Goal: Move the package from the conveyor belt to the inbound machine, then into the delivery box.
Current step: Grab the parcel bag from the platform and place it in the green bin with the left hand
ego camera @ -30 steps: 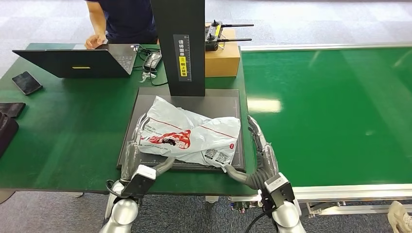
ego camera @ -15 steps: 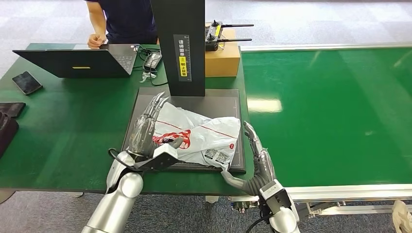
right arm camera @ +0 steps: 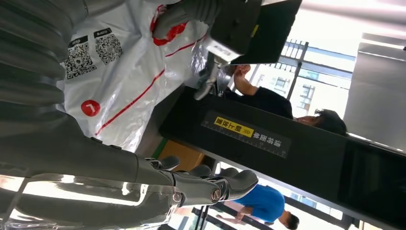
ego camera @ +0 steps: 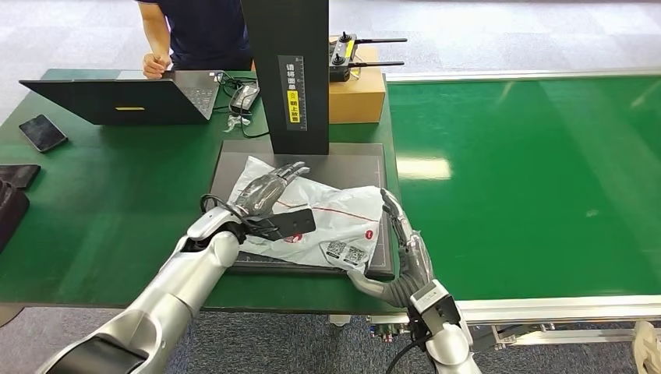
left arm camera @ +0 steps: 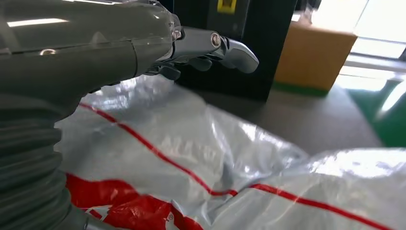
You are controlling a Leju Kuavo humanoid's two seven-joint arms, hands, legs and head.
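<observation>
Two spread hands, left [ego camera: 269,189] over, right [ego camera: 401,234] beside the package [ego camera: 327,222] on the dark scanner plate [ego camera: 234,160].

We see a green table [ego camera: 117,202] carrying the inbound machine's dark platform [ego camera: 234,160], with the white package [ego camera: 327,222] lying on that platform. Also on the table sit an open laptop [ego camera: 117,97], a phone [ego camera: 43,132], a cardboard box [ego camera: 357,93] and, at the left edge, what may be a dark pouch [ego camera: 12,199]. The green conveyor belt [ego camera: 530,179] adjoins the table on the right.
</observation>
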